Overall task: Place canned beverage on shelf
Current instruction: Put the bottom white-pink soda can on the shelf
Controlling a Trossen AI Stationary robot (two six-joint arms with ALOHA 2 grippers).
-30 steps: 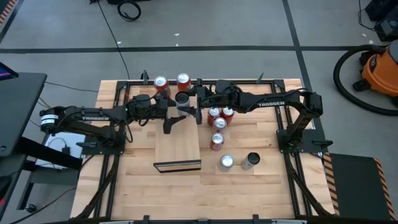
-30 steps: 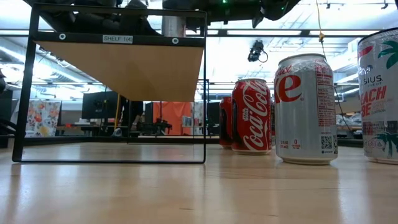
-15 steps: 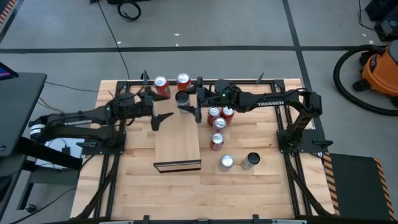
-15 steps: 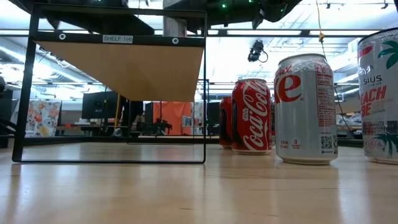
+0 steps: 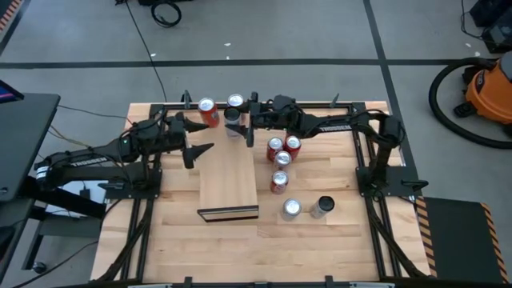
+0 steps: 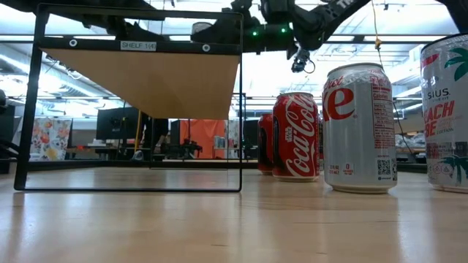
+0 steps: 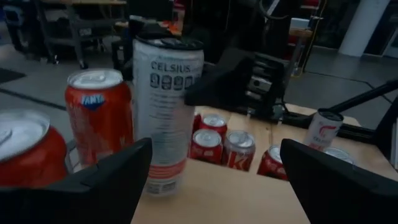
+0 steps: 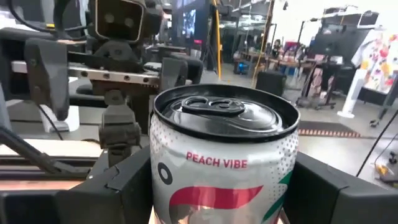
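Slatted wooden tabletop (image 5: 320, 240); grey floor (image 5: 280, 32); orange vacuum (image 5: 488, 88).

Left gripper (image 5: 194, 142) has its fingers spread wide and grips nothing, sitting near the table's far edge left of centre, while right gripper (image 5: 240, 126) reaches in from the right, fingers clamped on a can just beside the far edge.

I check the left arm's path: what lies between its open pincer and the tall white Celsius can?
Only bare pale wooden shelf top, seen in the left wrist view.
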